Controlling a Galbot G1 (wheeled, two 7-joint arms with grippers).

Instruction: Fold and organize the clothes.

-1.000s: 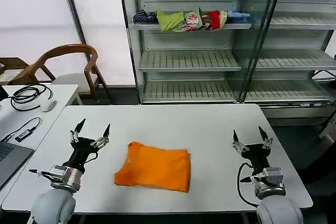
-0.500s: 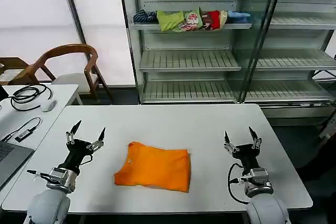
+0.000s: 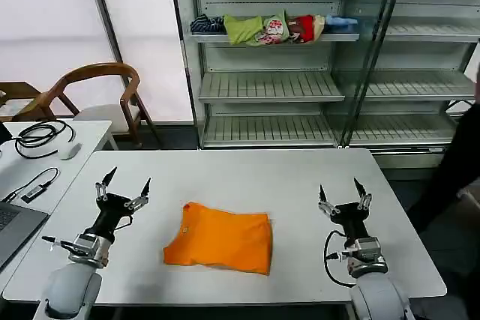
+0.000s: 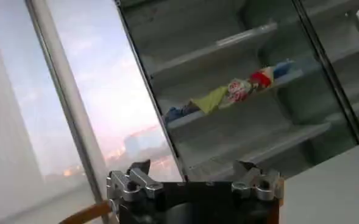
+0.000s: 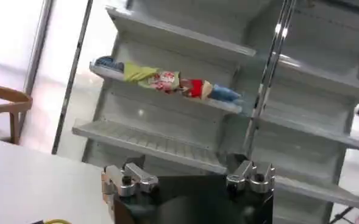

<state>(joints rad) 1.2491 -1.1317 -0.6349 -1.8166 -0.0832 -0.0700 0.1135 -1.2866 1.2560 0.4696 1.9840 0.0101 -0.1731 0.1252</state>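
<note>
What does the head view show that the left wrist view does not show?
Head view alone: the folded orange T-shirt on the white table, the right end effector open beside it, and a wooden chair. Left wrist view alone: a close look at the left end effector, open, pointing toward the shelves. Both: the left end effector, the metal shelves and the pile of garments on them.
</note>
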